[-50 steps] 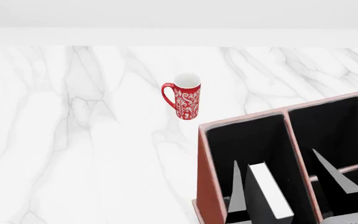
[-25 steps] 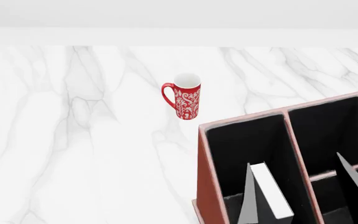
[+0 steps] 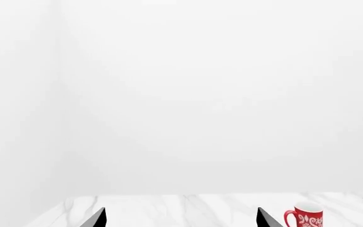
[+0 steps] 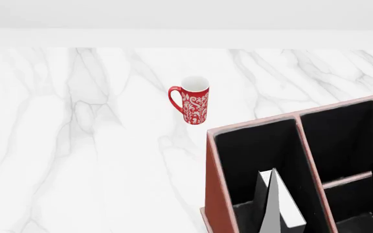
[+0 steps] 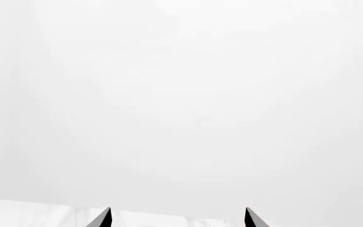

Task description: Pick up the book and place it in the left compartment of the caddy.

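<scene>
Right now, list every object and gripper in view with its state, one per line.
book: standing inside the left compartment, free of both grippers
caddy: upright on the marble table, open-topped
mug: upright, apart from the caddy, looks empty
left gripper: open, holding nothing
right gripper: open, holding nothing
</scene>
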Controlling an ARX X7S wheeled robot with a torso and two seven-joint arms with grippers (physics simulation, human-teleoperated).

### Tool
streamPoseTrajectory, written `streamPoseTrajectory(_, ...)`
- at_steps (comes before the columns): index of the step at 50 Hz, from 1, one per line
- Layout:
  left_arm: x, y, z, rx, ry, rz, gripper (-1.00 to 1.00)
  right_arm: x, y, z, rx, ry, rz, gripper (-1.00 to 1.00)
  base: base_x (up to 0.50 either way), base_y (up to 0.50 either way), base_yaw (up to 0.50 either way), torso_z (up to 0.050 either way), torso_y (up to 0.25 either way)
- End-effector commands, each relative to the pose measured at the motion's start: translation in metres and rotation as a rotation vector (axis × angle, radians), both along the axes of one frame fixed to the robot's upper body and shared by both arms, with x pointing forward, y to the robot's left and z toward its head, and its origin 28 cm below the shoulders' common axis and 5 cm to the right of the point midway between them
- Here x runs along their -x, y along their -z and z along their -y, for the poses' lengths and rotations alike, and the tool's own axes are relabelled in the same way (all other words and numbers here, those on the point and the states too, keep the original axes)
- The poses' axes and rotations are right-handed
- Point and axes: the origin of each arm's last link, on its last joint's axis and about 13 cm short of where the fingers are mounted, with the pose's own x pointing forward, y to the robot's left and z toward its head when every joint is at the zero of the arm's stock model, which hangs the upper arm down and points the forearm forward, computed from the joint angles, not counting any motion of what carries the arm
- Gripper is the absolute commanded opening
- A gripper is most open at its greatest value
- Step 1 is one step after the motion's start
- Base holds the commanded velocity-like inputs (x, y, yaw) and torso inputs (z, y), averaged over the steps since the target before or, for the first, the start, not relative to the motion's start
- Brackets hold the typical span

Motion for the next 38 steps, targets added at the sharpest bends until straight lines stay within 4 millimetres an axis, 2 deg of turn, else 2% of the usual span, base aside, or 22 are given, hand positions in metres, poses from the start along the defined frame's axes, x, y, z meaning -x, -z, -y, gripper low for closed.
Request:
streamPoseTrajectory(1,0.003,-0.001,0.001,-0.001,0.006,0.007,1.00,0.007,-0.003,-0.001,-0.015,0.018,0.047,1.00,0.00,0.00,0.00,0.000,0.000)
streamPoseTrajectory(38,0.014,-0.007,0.003,-0.005,0.026,0.045,1.00,0.028,-0.013,0.005,-0.031,0.016,0.195,1.00,0.00,0.00,0.00,0.000,0.000)
